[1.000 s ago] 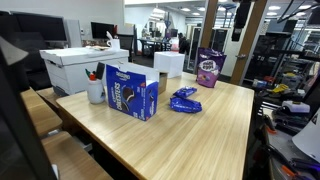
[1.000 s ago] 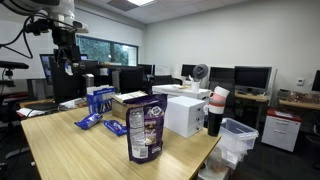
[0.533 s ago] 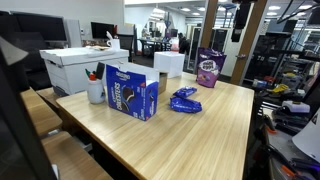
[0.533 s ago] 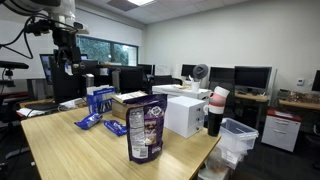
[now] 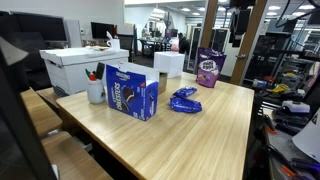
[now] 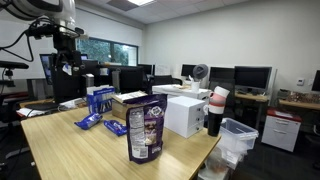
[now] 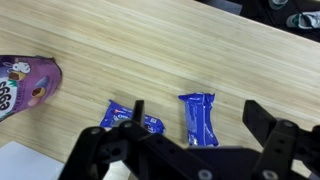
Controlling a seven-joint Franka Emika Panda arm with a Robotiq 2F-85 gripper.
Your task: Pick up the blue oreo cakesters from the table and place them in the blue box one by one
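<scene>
We judge the task not yet begun. Two flat, shiny blue snack packets (image 7: 198,118) lie mid-table on the light wooden table (image 5: 200,140), near the upright blue cardboard carton (image 5: 132,93). The pincer (image 7: 194,106) hangs open and empty above them.

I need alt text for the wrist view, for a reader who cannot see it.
Seen from above, two blue oreo cakesters lie apart on the wooden table beneath the open gripper. A purple bag shows at left.
</scene>
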